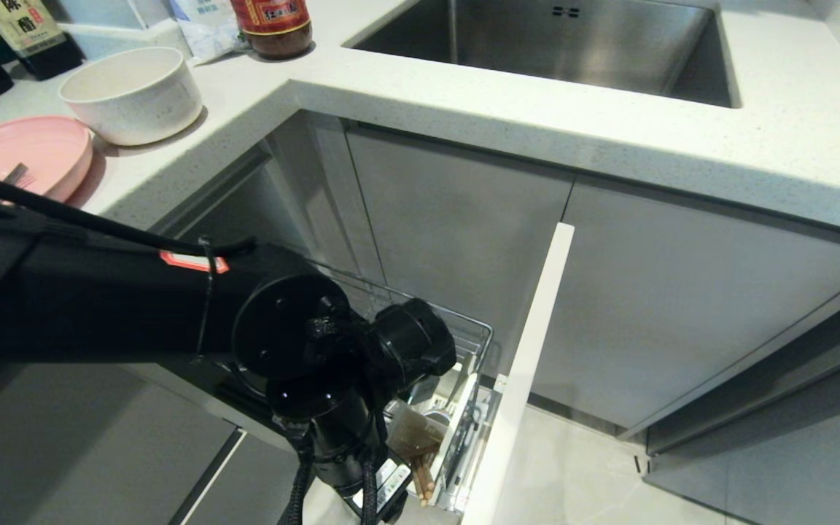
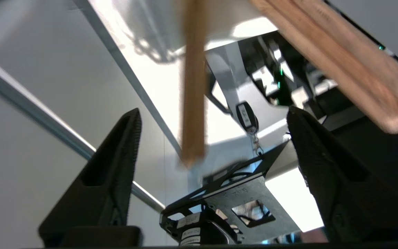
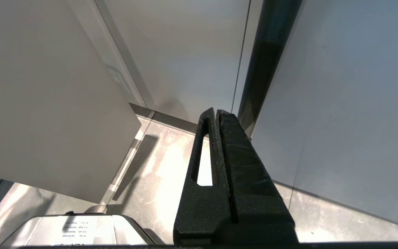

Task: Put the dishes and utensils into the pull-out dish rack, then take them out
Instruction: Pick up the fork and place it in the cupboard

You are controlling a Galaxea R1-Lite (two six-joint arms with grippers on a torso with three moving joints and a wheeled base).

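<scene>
vinegar bottle [image 1: 22, 33] label: Chinese characters, one reads 陈, one 醋
jar [image 1: 274, 25] red label: Chinese characters, too small to read

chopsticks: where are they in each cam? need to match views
Head view: the chopsticks stick up from the pull-out dish rack, low centre, beside the left arm's wrist.
Left wrist view: they cross the upper frame, between and beyond the open jaws, not gripped.
Right wrist view: not in it.
Shared landmark: the rack's chrome wire, head and left wrist views only.
</scene>
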